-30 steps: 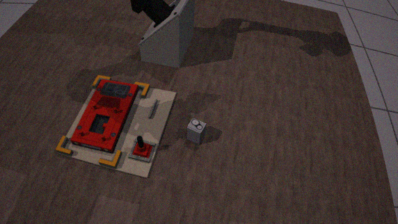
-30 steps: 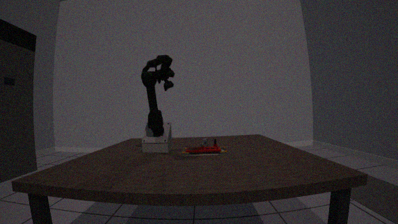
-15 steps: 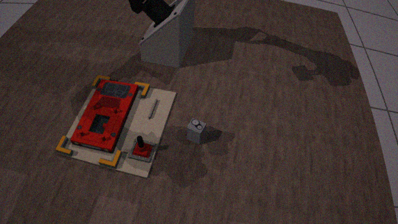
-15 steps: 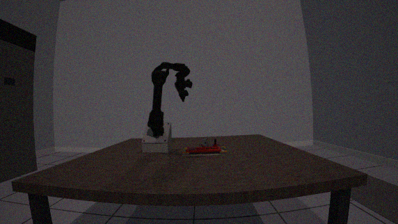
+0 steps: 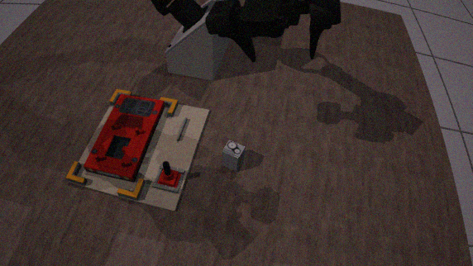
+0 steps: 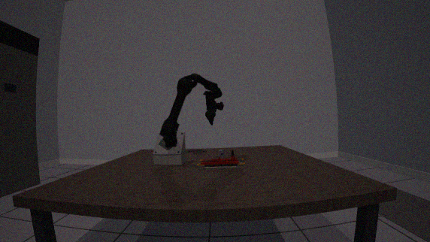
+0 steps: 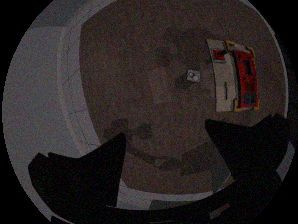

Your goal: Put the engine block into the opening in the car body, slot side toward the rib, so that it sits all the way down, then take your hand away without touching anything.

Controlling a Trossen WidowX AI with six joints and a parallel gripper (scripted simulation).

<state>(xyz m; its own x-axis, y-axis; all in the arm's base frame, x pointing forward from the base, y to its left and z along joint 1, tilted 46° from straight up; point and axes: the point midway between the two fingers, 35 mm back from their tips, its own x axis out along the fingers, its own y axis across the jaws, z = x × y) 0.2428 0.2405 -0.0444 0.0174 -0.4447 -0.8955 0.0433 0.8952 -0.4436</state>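
The engine block [image 5: 233, 155] [image 7: 193, 76] is a small grey block with two round marks on top. It stands upright on the table, to the right of the board in the top view. The red car body [image 5: 142, 144] [image 6: 219, 161] [image 7: 246, 80] lies flat on the board, and its dark opening [image 5: 118, 147] is empty, with a notched outline. My gripper [image 5: 283, 59] [image 6: 211, 124] [image 7: 166, 127] is wide open and empty, high above the table and away from the block.
The cream board [image 5: 193, 124] [image 7: 223, 102] has yellow corner brackets around the car body. It also bears a thin grey bar [image 5: 183, 129] and a red piece with a black peg [image 5: 166, 168]. The arm's grey base [image 5: 192, 58] [image 6: 168, 158] stands behind the board.
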